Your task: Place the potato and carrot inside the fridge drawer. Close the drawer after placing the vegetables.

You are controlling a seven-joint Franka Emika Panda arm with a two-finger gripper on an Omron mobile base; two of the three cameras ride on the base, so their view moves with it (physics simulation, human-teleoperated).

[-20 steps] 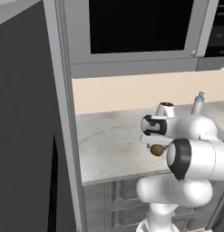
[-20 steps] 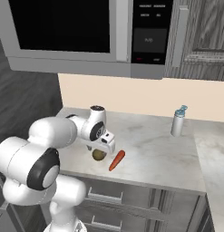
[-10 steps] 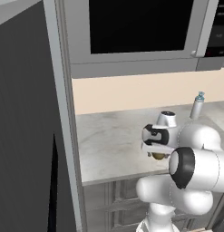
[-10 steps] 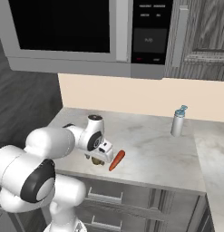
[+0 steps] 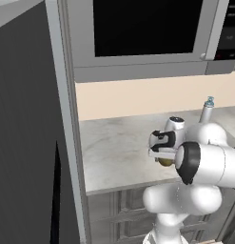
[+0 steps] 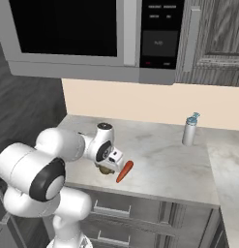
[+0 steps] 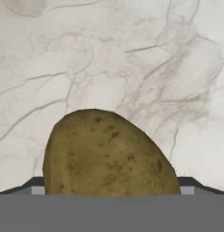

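Observation:
The olive-brown potato (image 7: 109,149) lies on the marble counter (image 6: 159,160) near its front edge. My gripper (image 6: 108,166) is down over it, open, with one fingertip on each side of the potato (image 6: 107,170). In the hand view, the gripper (image 7: 111,190) has its dark tips just outside the potato's two flanks. The red-orange carrot (image 6: 125,171) lies just right of the potato, tilted, close to the hand. From the left base view the potato (image 5: 165,162) peeks out under the gripper (image 5: 162,158). The fridge (image 5: 28,143) is the dark cabinet at the left; the fridge drawer is out of view.
A grey bottle with a blue cap (image 6: 190,131) stands at the back right of the counter. A microwave (image 6: 92,34) hangs above the counter. Grey drawers (image 6: 121,218) sit below the counter's front edge.
The hand has dropped from above the potato down around it, and the arm has folded lower. The jaws have stayed wide. The potato has shifted slightly toward the counter's front edge; the carrot has not moved.

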